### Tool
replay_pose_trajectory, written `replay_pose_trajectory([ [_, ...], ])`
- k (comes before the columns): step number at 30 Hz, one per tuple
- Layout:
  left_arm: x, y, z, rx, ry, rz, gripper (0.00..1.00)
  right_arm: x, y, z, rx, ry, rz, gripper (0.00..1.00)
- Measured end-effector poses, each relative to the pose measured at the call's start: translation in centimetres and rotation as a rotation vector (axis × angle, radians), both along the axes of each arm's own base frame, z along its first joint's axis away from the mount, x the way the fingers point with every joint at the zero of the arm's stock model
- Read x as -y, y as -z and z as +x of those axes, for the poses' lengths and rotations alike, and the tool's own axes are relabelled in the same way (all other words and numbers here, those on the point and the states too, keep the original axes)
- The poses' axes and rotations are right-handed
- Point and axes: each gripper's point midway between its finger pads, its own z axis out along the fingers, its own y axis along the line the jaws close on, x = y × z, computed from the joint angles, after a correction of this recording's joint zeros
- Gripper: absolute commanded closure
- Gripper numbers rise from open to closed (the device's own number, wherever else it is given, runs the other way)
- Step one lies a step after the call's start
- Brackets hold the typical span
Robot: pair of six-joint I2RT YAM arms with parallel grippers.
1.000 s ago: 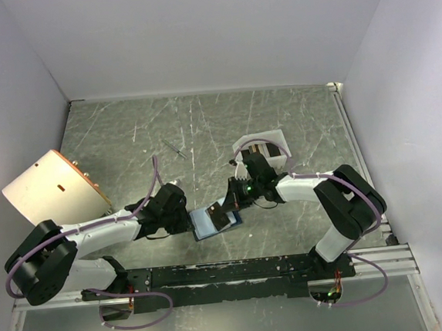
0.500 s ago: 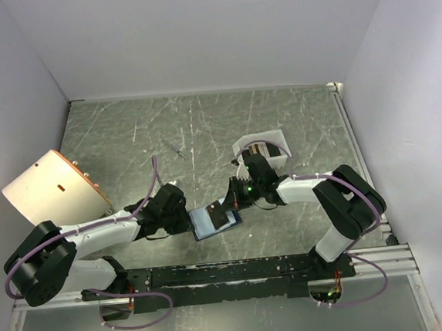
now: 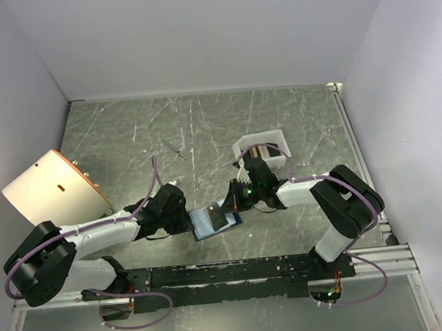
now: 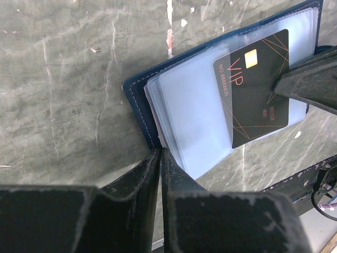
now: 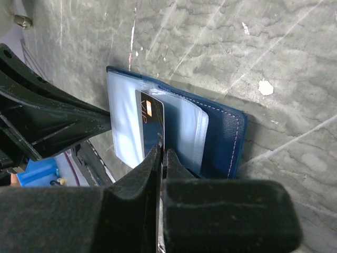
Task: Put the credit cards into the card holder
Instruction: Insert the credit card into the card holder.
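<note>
The card holder [image 3: 205, 223] lies open on the table between the arms, a dark blue cover with clear pale-blue sleeves [image 4: 189, 105]. My left gripper [image 4: 160, 150] is shut on its left edge, at the corner of cover and sleeves. A black credit card [image 4: 258, 89] marked VIP lies across the sleeves, and one end looks tucked under a clear sleeve. My right gripper [image 5: 161, 149] is shut on that card's [image 5: 151, 122] edge, over the holder [image 5: 224, 137]. From above, the left gripper [image 3: 190, 221] and right gripper [image 3: 231, 207] meet at the holder from either side.
A white box-like tray [image 3: 263, 145] stands just behind the right arm's wrist. A pale box-like thing [image 3: 49, 188] with orange knobs along one edge lies at the far left. A small thin object [image 3: 175, 148] rests on the table further back.
The right gripper has shifted slightly. The left arm has not moved.
</note>
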Motion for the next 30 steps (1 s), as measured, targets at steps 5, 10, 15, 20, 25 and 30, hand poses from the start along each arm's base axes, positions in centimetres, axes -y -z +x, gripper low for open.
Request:
replay_pose_trajectory([
  [5,0.0,-0.01,0.0,0.0,0.0,0.0,0.81,0.04,0.27,-0.09,-0.012,0.026,-0.002,1.0],
  [10,0.0,-0.01,0.0,0.0,0.0,0.0,0.81,-0.14,0.3,-0.16,-0.016,0.041,-0.004,1.0],
  [15,0.0,0.0,0.0,0.0,0.0,0.0,0.81,-0.05,0.18,0.01,-0.009,0.054,-0.015,1.0],
  [20,0.0,-0.01,0.0,0.0,0.0,0.0,0.81,-0.08,-0.13,0.1,-0.002,0.061,-0.015,1.0],
  [25,-0.01,0.0,-0.02,0.0,0.001,0.0,0.81,-0.03,0.05,-0.11,-0.012,0.075,-0.011,1.0],
  [30,-0.01,0.0,-0.02,0.0,0.001,0.0,0.81,-0.13,0.14,-0.42,-0.022,0.092,0.001,1.0],
])
